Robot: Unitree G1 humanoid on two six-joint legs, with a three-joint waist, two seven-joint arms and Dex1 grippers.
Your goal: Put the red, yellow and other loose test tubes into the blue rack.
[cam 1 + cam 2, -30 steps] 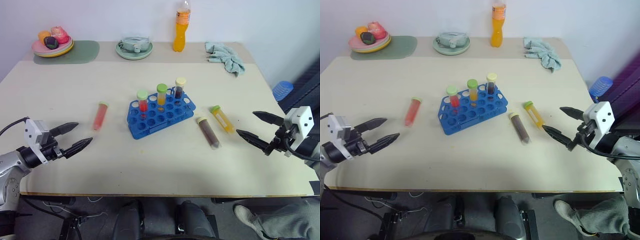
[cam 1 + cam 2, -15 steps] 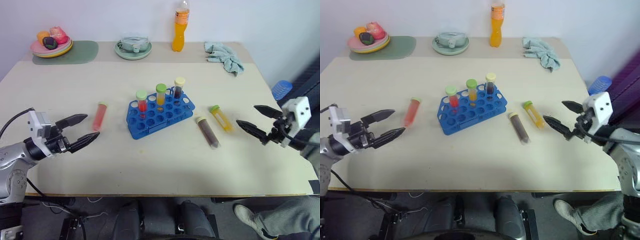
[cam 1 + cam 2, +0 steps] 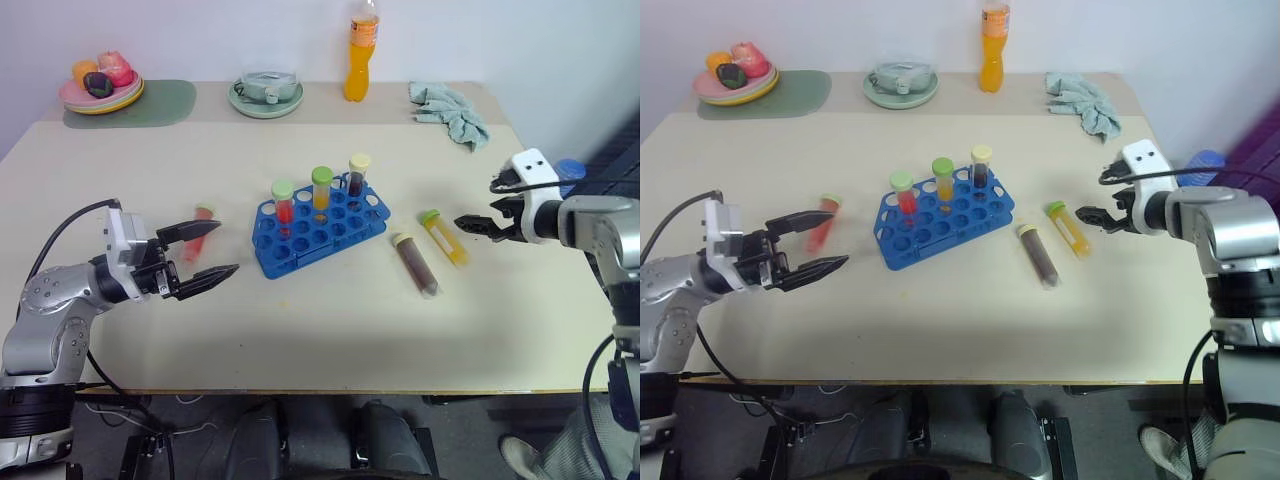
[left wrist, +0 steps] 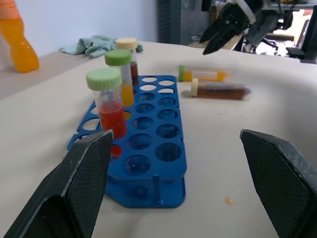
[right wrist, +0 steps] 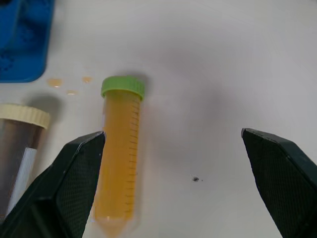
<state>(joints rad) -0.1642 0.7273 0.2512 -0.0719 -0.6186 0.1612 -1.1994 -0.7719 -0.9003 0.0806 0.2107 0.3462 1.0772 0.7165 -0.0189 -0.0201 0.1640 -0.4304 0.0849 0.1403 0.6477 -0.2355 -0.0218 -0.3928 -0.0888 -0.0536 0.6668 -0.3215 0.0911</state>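
Right claw (image 3: 468, 223) open | yellow tube (image 3: 444, 238) just beside, flat on table (image 3: 320, 330)

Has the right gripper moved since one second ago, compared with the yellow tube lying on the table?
Yes. The right gripper has come down and in toward the yellow tube, and now sits just beside it, open.

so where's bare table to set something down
Free: the wide front strip of table below the blue rack, and the stretch between rack and green plate. Crowded: right of the rack, where brown tube and yellow tube lie.
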